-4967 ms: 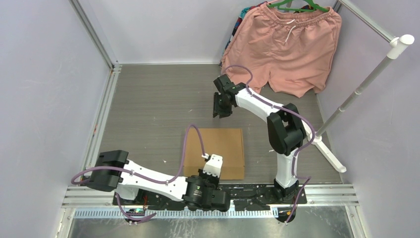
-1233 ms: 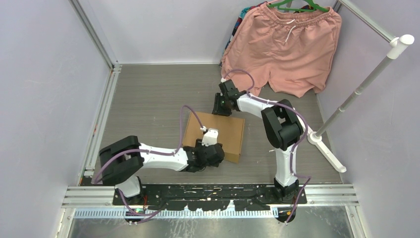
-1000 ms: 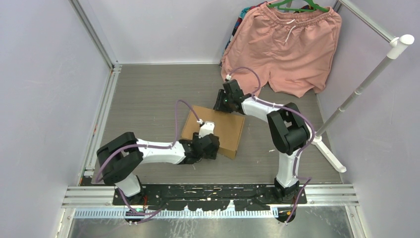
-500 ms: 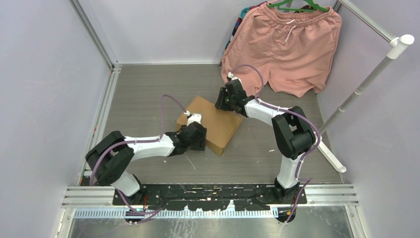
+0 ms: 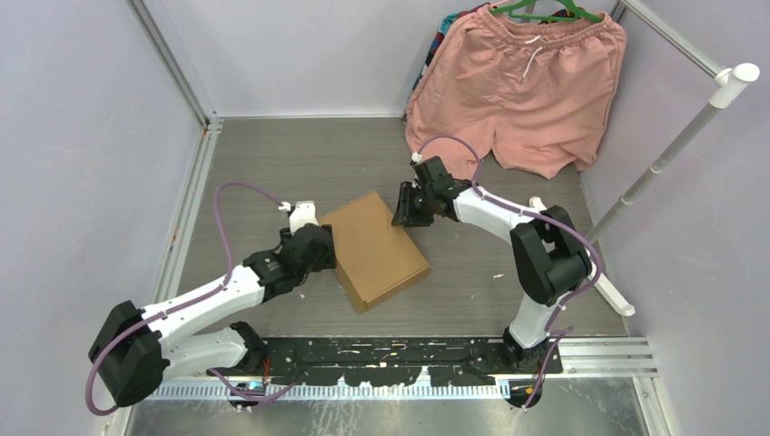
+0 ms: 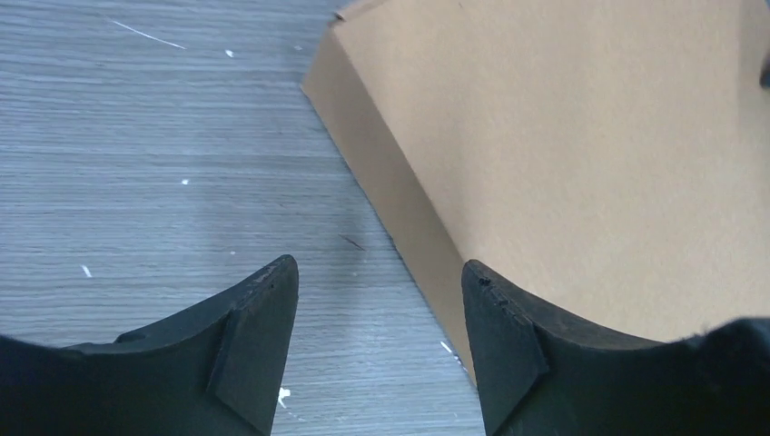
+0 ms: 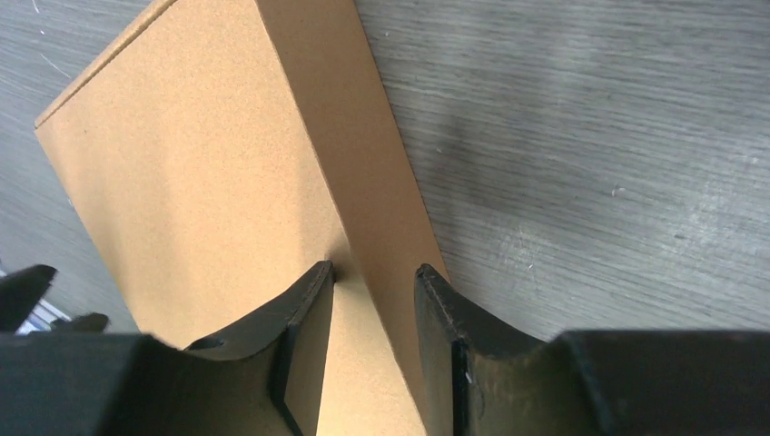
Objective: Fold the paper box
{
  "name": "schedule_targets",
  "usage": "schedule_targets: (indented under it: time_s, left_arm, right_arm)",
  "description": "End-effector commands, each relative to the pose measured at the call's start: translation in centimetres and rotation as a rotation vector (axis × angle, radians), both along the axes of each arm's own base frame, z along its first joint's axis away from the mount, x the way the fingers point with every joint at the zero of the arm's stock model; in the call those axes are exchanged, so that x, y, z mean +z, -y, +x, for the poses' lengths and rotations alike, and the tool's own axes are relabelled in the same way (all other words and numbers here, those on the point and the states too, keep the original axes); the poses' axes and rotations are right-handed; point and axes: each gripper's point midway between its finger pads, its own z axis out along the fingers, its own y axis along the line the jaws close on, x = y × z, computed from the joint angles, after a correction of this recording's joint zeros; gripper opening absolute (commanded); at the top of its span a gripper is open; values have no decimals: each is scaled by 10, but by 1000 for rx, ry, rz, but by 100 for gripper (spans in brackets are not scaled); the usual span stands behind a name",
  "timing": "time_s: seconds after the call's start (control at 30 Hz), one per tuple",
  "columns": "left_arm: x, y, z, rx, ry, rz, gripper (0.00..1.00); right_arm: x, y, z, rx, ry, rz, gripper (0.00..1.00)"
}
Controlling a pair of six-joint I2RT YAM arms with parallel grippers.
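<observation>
The right gripper (image 7: 374, 282) straddles the paper box (image 5: 374, 250) at its far edge, fingers narrowly parted; whether they clamp it is unclear. The left gripper (image 6: 377, 295), jaws wide apart, sits beside the box's left wall. The closed box lies skewed on the table (image 5: 272, 173).

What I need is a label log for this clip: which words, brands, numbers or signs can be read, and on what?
None can be read.
The box shows plain brown faces in all three views, with no print.
The shorts show no label or logo.
Nothing else in view bears legible text.
</observation>
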Motion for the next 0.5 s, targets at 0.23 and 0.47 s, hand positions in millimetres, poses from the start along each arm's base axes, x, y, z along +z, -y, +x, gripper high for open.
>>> schedule_targets:
  time_s: [0.23, 0.47]
  left_arm:
    - [-27, -50, 25, 206, -76, 47, 66]
    - [-35, -56, 48, 264, -82, 21, 46]
  right_arm:
    - [-42, 53, -12, 16, -186, -321, 51]
    - [-49, 53, 6, 15, -167, -349, 52]
